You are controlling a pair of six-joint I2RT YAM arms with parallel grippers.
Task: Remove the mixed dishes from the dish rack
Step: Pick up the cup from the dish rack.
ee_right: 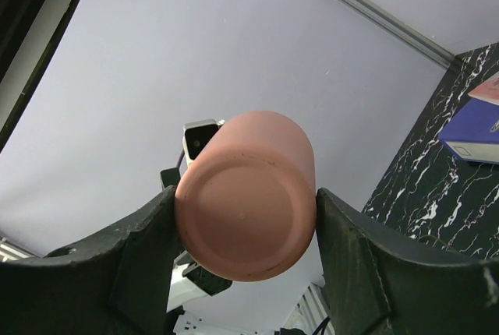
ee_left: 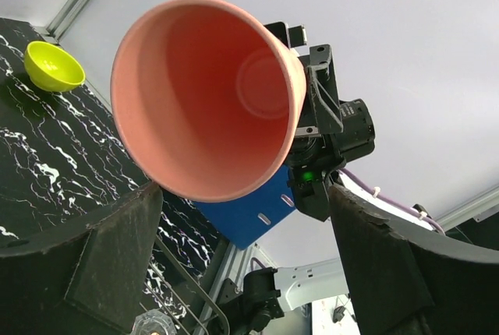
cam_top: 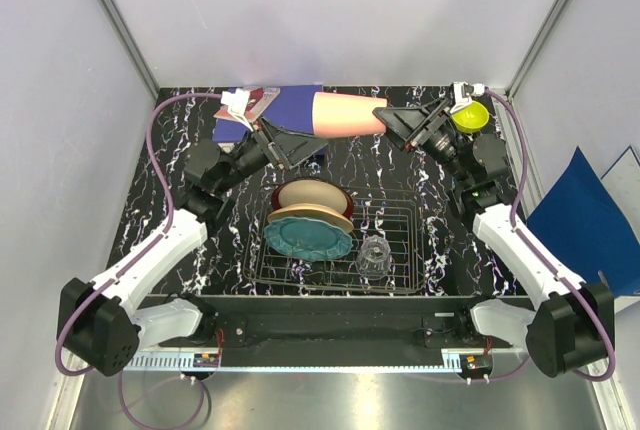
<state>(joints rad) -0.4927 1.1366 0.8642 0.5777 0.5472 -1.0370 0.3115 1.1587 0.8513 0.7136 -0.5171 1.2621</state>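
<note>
The salmon-pink cup hangs on its side above the back of the table. My right gripper is shut on its base, with a finger pressed on each side. My left gripper stands open at the cup's mouth, its fingers spread wide below the rim. The dish rack holds a teal plate, a cream-yellow plate, a red-rimmed plate and a clear glass tumbler. The yellow-green bowl sits on the table at the back right.
A blue ring binder lies at the back left under the cup. Another blue sheet leans outside the right wall. White walls close in the black marbled table on three sides.
</note>
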